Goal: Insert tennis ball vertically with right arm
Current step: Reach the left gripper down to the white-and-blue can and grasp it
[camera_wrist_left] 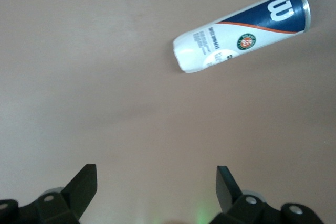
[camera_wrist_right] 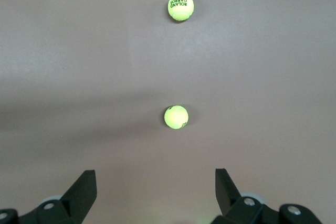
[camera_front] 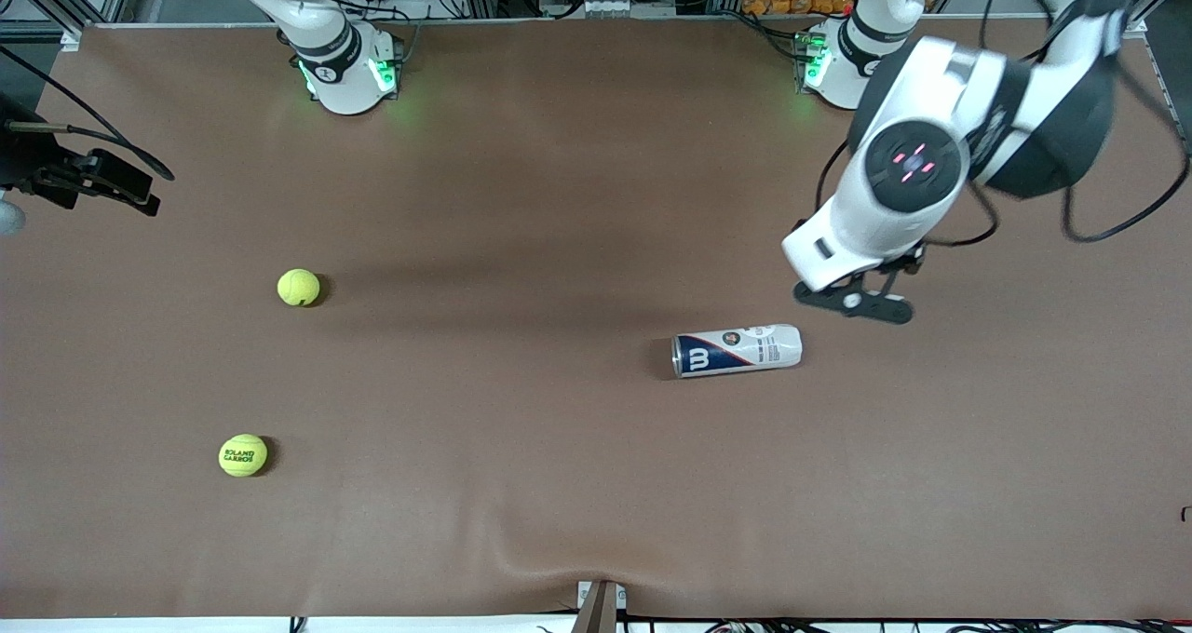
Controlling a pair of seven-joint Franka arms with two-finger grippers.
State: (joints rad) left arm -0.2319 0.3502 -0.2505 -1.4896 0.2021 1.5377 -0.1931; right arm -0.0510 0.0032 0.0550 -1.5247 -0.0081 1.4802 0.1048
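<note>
Nothing is yet done. The right gripper (camera_wrist_right: 156, 192) is held empty, jaws apart, over the bench (camera_front: 521, 195) at the right arm's end, aimed at two tennis balls (camera_front: 298, 287) (camera_front: 243, 455). The can (camera_front: 737, 350) is lying on its side. The left gripper (camera_front: 852, 301) hangs beside it, jaws apart.
</note>
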